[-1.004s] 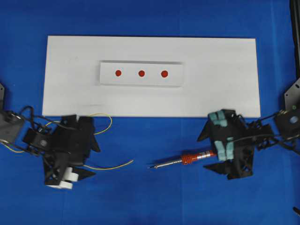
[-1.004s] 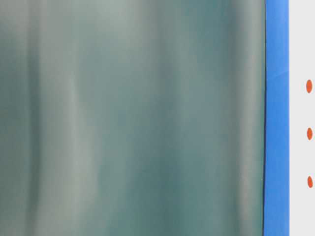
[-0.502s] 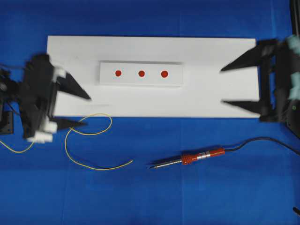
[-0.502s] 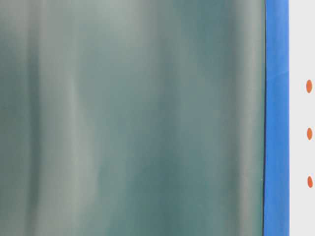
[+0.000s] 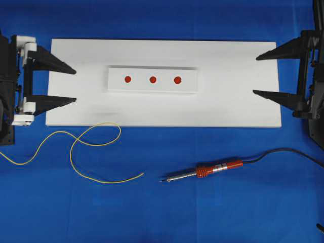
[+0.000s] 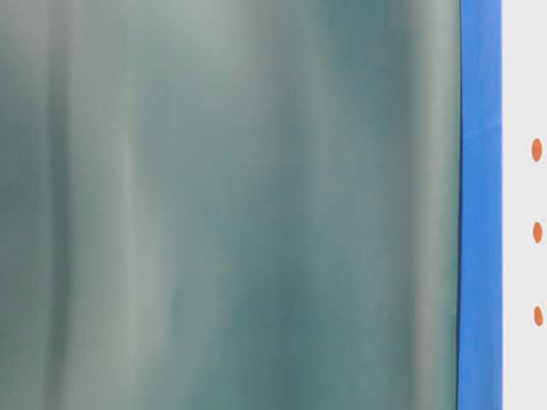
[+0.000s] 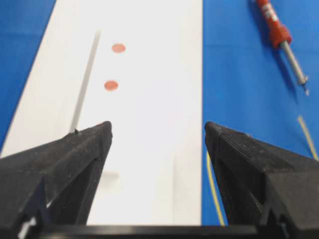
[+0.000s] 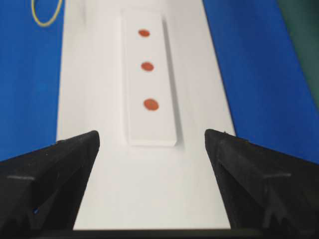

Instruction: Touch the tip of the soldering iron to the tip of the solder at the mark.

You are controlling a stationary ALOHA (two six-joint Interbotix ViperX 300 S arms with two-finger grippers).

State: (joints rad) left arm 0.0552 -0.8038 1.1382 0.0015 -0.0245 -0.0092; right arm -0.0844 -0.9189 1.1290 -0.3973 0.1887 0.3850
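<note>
The soldering iron (image 5: 205, 171) lies on the blue cloth below the white board, its metal tip pointing left; it also shows in the left wrist view (image 7: 281, 40). The yellow solder (image 5: 81, 147) curls on the cloth at lower left, and a loop shows in the right wrist view (image 8: 46, 12). Three red marks (image 5: 152, 79) sit on a raised white strip (image 5: 190, 86). My left gripper (image 5: 75, 85) is open and empty over the board's left end. My right gripper (image 5: 255, 75) is open and empty over the board's right end.
The white board (image 5: 233, 101) lies across the blue cloth (image 5: 167, 212). The iron's black cord (image 5: 283, 151) runs off to the right. The table-level view is mostly a blurred grey-green surface (image 6: 231, 205).
Both arms have risen from the cloth beside the solder and the iron and swung out to the board's ends, jaws open. The iron and the solder have not moved.
</note>
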